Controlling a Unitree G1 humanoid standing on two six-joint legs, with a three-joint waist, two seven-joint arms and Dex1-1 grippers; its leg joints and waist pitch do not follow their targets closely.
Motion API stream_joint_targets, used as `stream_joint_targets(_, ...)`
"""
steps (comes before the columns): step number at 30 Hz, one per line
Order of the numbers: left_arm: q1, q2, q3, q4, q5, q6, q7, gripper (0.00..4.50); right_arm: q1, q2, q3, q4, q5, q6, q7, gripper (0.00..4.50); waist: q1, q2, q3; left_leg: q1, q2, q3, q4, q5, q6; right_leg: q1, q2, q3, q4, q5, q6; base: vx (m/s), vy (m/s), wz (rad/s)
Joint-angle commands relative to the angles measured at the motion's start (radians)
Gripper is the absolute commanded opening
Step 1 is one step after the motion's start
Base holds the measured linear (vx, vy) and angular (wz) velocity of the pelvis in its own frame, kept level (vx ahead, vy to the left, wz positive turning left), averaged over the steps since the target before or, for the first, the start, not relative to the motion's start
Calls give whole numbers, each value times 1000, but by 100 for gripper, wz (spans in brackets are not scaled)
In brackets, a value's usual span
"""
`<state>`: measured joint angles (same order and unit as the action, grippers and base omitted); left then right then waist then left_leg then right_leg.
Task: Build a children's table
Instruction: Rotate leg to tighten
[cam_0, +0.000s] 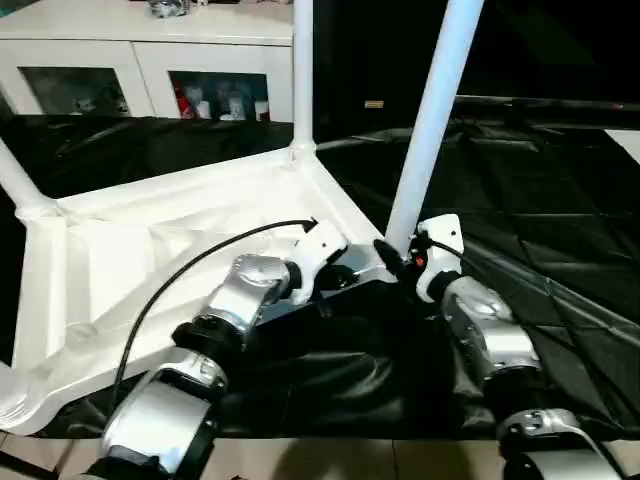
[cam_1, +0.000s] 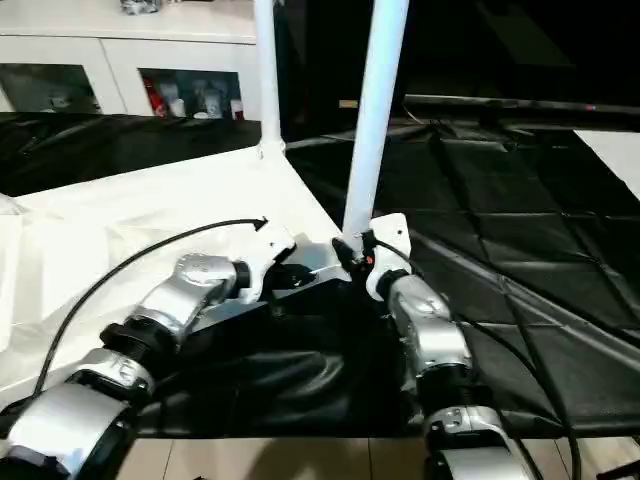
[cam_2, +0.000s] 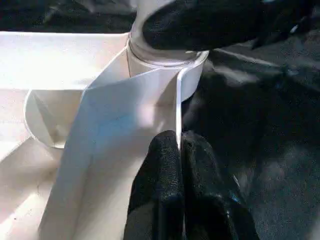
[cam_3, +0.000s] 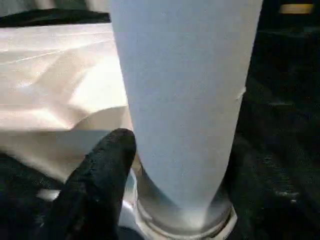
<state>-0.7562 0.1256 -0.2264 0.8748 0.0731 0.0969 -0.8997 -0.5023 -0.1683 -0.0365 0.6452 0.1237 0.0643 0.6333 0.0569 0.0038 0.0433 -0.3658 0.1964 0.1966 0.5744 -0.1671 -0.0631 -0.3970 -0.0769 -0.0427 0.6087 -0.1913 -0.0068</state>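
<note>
Silver forearms of mine reach to the upturned white plastic children's table (cam_0: 150, 250) on black cloth (cam_0: 560, 230). My left gripper (cam_2: 179, 150) is clenched on its thin rim; my right gripper (cam_0: 392, 258) is opening at a round white leg (cam_3: 185, 100) standing in the corner socket (cam_2: 170, 60). Behind, a white glass-door cabinet (cam_0: 150, 60) holds small items.
</note>
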Motion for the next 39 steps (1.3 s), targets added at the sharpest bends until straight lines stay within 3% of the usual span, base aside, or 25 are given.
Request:
stream_joint_targets(1,-7,-30,-31,-41,-33,-59,-62,0,26,39,144,-19,21,48,198,313,3,-10,-57,3,28,-18,-60,-246,69,47,-59,35,-86,-206,-198,0,0,0)
stream_joint_targets(3,2,-12,-35,-55,-36,-60,-106,0,32,2,151,-41,38,58,278,313,3,-9,-59,3,29,-16,-58,-217,76,47,-60,35,-81,-157,-218,0,0,0)
stream_joint_targets(5,29,37,-50,-94,-44,-57,-203,0,51,-93,169,-105,82,89,442,313,12,-9,-59,4,33,-13,-54,-194,94,52,-56,32,-75,-104,-243,0,0,0)
stream_joint_targets(8,48,68,-59,-123,-54,-56,-272,0,51,-140,173,-119,90,97,512,313,13,-5,-58,3,36,-10,-54,-202,101,48,-57,29,-73,-99,-262,0,0,0)
stream_joint_targets(13,76,130,-75,-159,-55,-65,-378,0,47,-209,177,-136,82,115,627,313,14,-3,-53,9,38,-12,-60,-255,64,43,-59,31,-83,-217,-244,0,0,0)
stream_joint_targets(19,113,198,-80,-220,-71,-59,-462,0,54,-259,209,-162,79,126,703,256,27,0,-55,12,41,-11,-60,-238,56,41,-59,33,-75,-162,-253,0,0,0)
stream_joint_targets(24,119,204,-77,-228,-65,-58,-457,0,61,-252,222,-171,71,131,710,229,30,-5,-54,12,41,-11,-61,-246,46,41,-60,33,-77,-189,-243,0,0,0)
stream_joint_targets(28,112,192,-70,-213,-48,-50,-397,0,74,-229,219,-174,64,139,644,215,30,-7,-53,11,40,-11,-61,-241,44,40,-60,33,-77,-194,-236,0,0,0)
stream_joint_targets(32,90,155,-59,-191,-30,-15,-298,0,88,-192,212,-139,-21,127,430,210,23,-12,-45,17,36,-15,-67,-298,14,31,-63,35,-93,-348,-192,0,0,0)
stream_joint_targets(33,90,155,-59,-191,-30,-15,-298,0,88,-192,212,-139,-21,127,430,206,23,-12,-45,17,36,-15,-67,-298,14,31,-63,35,-93,-348,-192,0,0,0)
stream_joint_targets(34,73,127,-49,-173,-20,2,-229,0,97,-163,197,-144,-42,184,323,203,18,-12,-45,15,35,-20,-69,-319,4,33,-66,35,-99,-421,-159,0,0,0)
stream_joint_targets(35,57,100,-37,-151,-17,15,-171,0,102,-134,181,-147,-44,224,253,201,16,-11,-44,19,35,-20,-71,-328,0,28,-62,35,-103,-432,-149,0,0,0)
stream_joint_targets(36,57,100,-37,-151,-17,15,-171,0,102,-134,181,-147,-44,224,253,200,13,-10,-40,21,33,-18,-71,-340,-3,23,-59,36,-106,-443,-144,0,0,0)
stream_joint_targets(37,30,53,-22,-115,-11,33,-75,0,103,-80,151,-141,-46,285,131,200,7,-3,-41,19,31,-23,-74,-348,-12,26,-60,36,-106,-459,-135,0,0,0)
stream_joint_targets(39,18,31,-16,-98,-10,38,-33,0,99,-55,138,-129,-43,304,84,198,2,-5,-43,19,31,-23,-74,-355,-18,25,-59,35,-107,-457,-134,0,0,0)
